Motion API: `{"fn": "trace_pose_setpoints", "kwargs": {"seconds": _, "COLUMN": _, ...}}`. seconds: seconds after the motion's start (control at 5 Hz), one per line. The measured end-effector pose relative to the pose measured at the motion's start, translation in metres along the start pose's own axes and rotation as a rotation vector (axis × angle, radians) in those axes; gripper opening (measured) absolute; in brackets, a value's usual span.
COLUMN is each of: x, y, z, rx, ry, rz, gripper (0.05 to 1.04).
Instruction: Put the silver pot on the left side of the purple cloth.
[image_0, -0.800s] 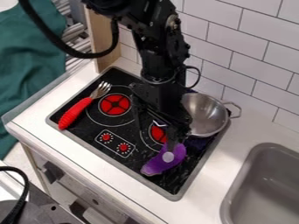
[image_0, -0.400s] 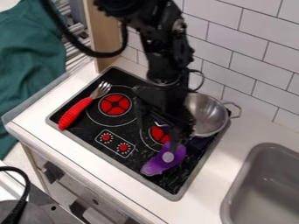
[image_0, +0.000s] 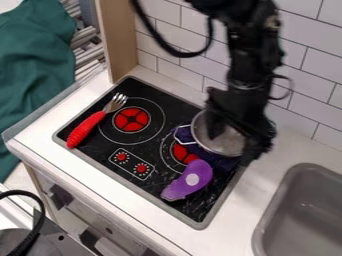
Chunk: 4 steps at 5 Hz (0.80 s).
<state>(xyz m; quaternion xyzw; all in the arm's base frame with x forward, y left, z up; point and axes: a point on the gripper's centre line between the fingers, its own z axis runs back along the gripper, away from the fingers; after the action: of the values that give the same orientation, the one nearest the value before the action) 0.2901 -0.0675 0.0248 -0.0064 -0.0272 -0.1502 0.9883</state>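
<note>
Gripper (image_0: 232, 149) hung open over the silver pot (image_0: 230, 141), its placing apparently unfinished

Its fingers stood apart, one reaching over the pot's bowl and the other by its right side, right of the frame's centre. Whether either touched the metal could not be made out.

As for progress, the pot sat over the dark purple cloth (image_0: 227, 162), with cloth showing under its lower edge and at its left. That looked like only part of the job: it seemed to cover too much of the cloth to count as on the left side, though the arm hid the right-hand portion. A grip, a shift leftward and a release probably remained.

The pot was round, shiny and bare-metalled, with a thin loop handle (image_0: 179, 136) pointing left. Its bowl was open and partly shadowed by the gripper.

Just below the cloth lay a purple toy (image_0: 188, 180) with a pale spot. Farther out, on the black stovetop (image_0: 202, 212), a red-handled fork (image_0: 85, 130) slanted at the left. The grey sink (image_0: 307, 215) filled the lower right corner, and green fabric (image_0: 33, 75) hung at the upper left.
</note>
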Motion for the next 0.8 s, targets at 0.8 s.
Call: {"fn": "trace_pose_setpoints", "kwargs": {"seconds": 0.8, "x": 0.037, "y": 0.013, "z": -0.065, "rx": -0.058, "ry": 0.069, "rz": 0.001, "gripper": 0.967}}
